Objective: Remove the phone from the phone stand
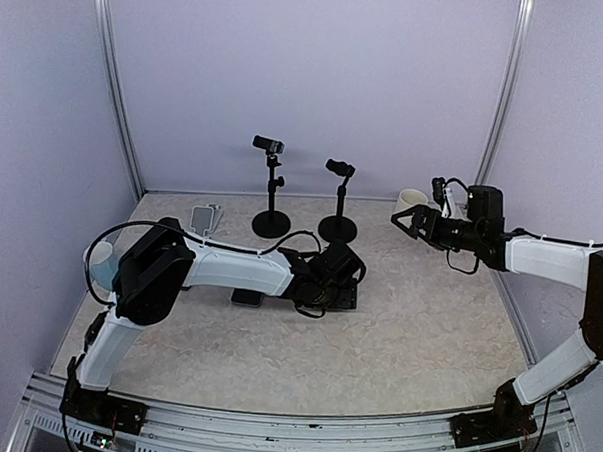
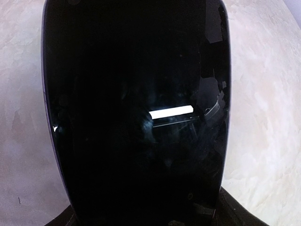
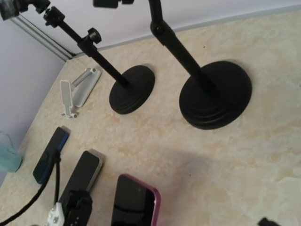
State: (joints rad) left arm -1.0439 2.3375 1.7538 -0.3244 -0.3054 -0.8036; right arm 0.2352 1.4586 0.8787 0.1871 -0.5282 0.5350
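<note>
Because the phone (image 2: 136, 113) fills nearly the whole left wrist view with its dark glass, it must sit very close in front of that camera, at the left gripper (image 1: 331, 282) near the middle of the table (image 1: 427, 342). It is well apart from the white phone stand (image 1: 206, 219), which lies flat near the back left corner. So I judge that the removal itself is done and only the setting down is left.

The fingers of this gripper are hidden by the phone and by the arm — I cannot tell if they clamp the phone or are loose around it. The right gripper (image 1: 410, 223) hangs in the air at the right side, fingers spread, nothing between them.

The danger from here is a slip. If the hold is only on the smooth edges of the case, the phone may slide out and land on its glass. Two other phones (image 3: 87, 174) lie on the table near the left arm — a careless lowering could put this one on top of them. The black stands (image 1: 272, 223) behind are near enough for the arm to knock if it swings back.
</note>
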